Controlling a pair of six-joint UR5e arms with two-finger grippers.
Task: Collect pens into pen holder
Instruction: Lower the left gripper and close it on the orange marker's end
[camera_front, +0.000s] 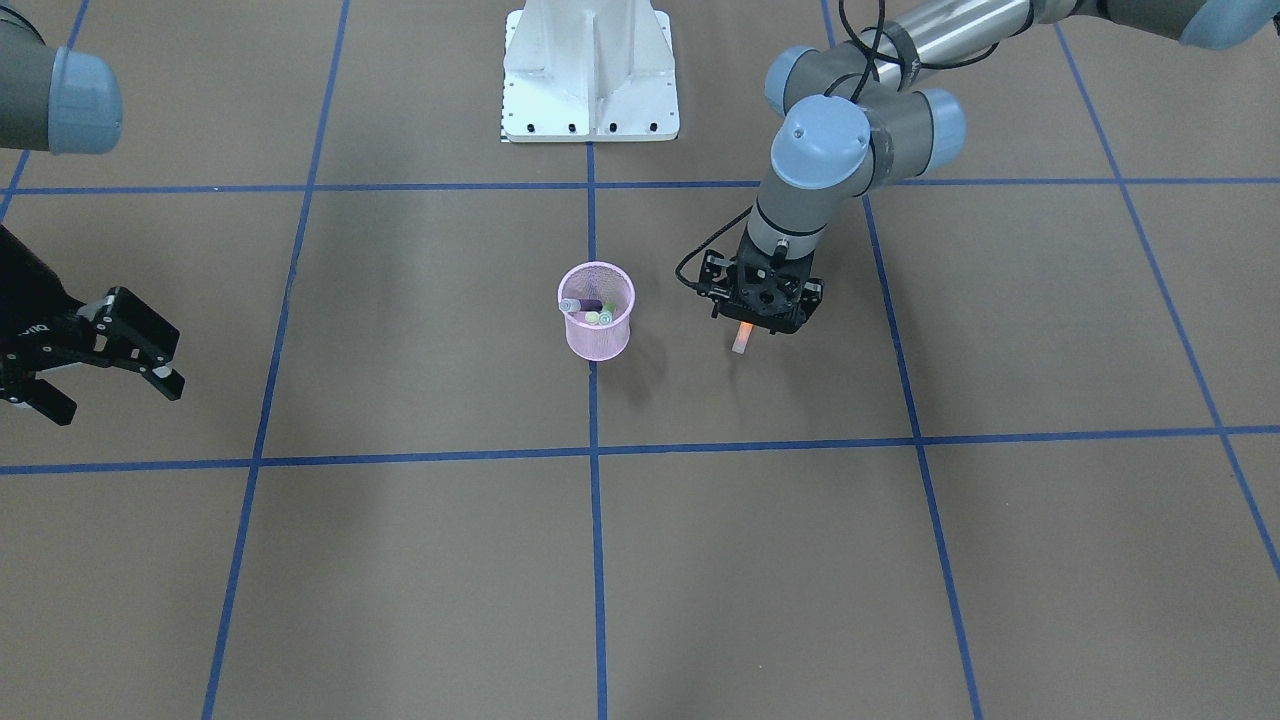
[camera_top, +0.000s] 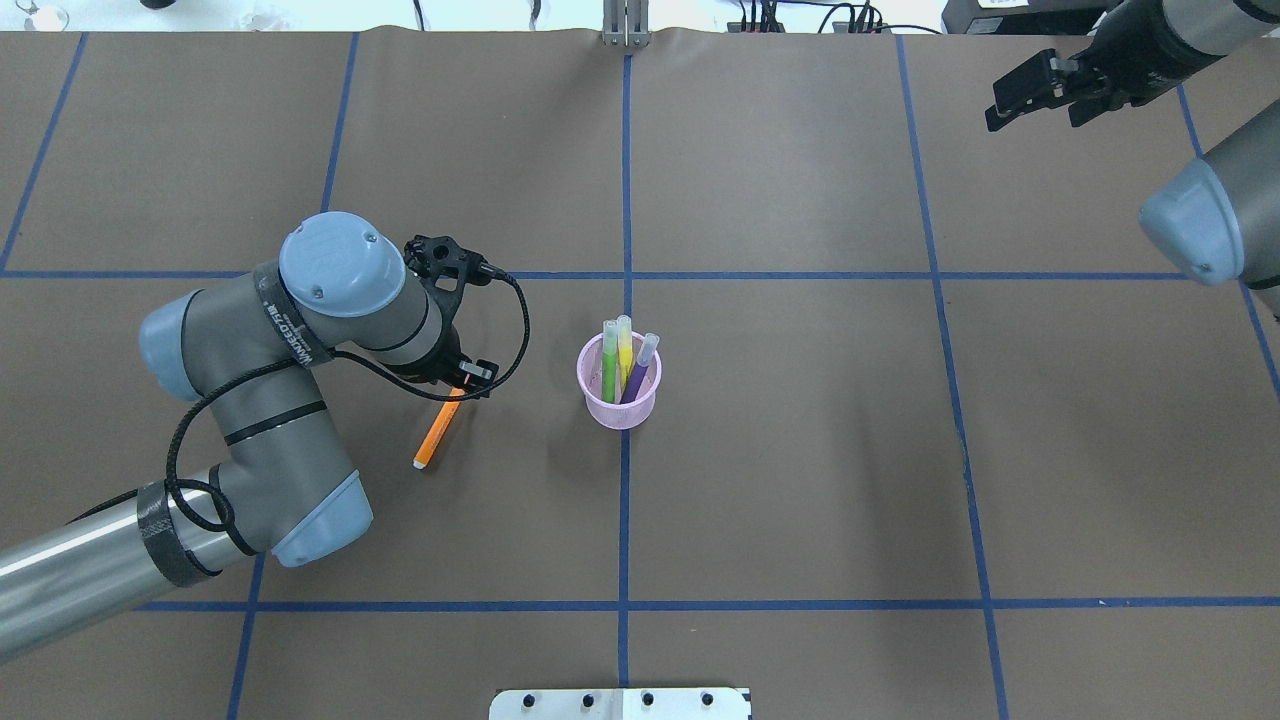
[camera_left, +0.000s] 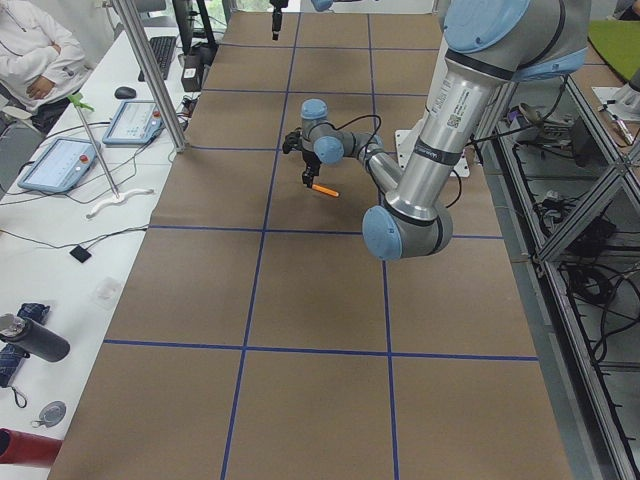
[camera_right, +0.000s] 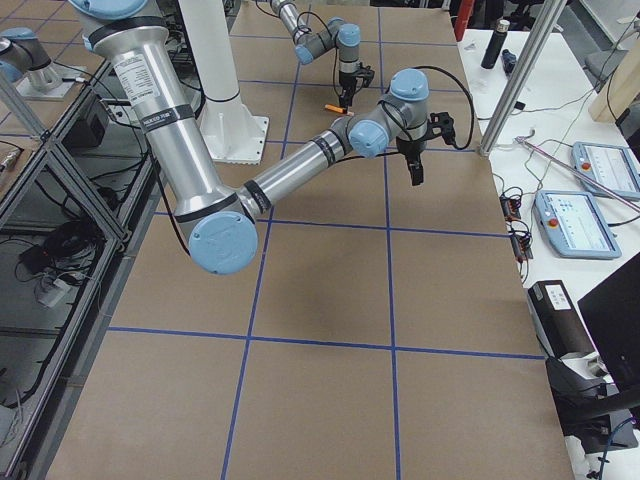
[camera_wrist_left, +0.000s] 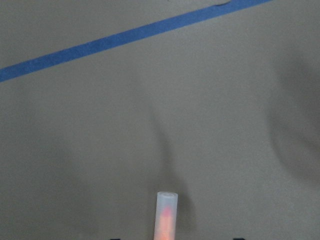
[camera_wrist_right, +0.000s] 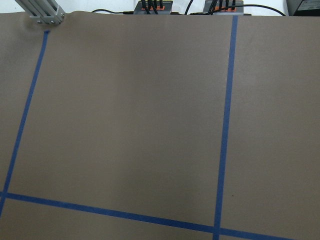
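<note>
The pink mesh pen holder (camera_front: 596, 322) stands upright at the table's middle, on a blue tape line; it also shows in the overhead view (camera_top: 620, 392). In it stand a green pen (camera_top: 609, 360), a yellow pen (camera_top: 625, 345) and a purple pen (camera_top: 640, 372). My left gripper (camera_front: 752, 325) is closing on the orange pen (camera_top: 437, 430), beside the holder on the robot's left and apart from it. The pen's pale cap end (camera_wrist_left: 166, 212) pokes out over the table. My right gripper (camera_front: 115, 398) is open and empty, far off on the robot's right.
The white robot base (camera_front: 590, 70) stands at the robot's side of the table. Blue tape lines (camera_front: 592, 520) divide the brown table into squares. Desks with tablets and a seated person (camera_left: 40, 50) lie beyond the far edge.
</note>
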